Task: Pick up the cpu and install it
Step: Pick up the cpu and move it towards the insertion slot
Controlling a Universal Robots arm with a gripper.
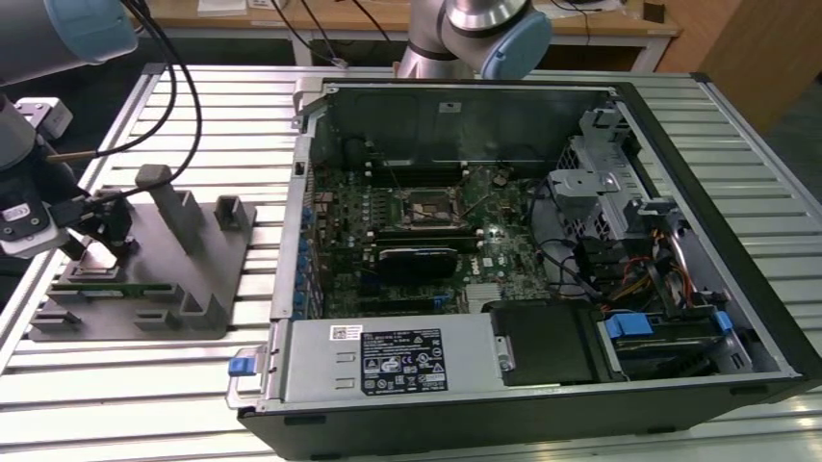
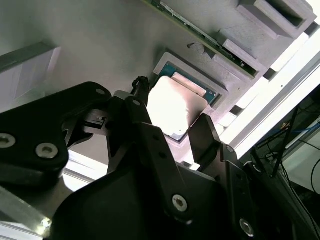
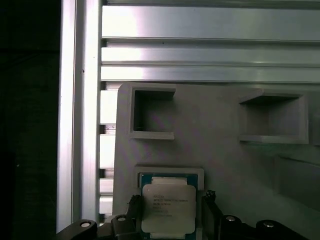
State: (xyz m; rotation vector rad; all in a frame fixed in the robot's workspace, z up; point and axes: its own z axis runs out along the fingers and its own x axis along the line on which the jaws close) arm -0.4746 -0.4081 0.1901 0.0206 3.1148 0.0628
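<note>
The cpu, a silvery square plate with a thin green rim, lies flat in a shallow pocket of the grey fixture tray. In both wrist views my gripper straddles it, one black finger by each opposite edge, open above the cpu. The second wrist view has a finger on one side of the plate and another on the far side of it, over the gripper. In the exterior view my gripper is low over the tray at the exterior view's left.
An open computer case lies to the exterior view's right of the tray, its motherboard showing a bare square socket. Upright posts rise from the tray beside my gripper. Slatted aluminium table runs underneath.
</note>
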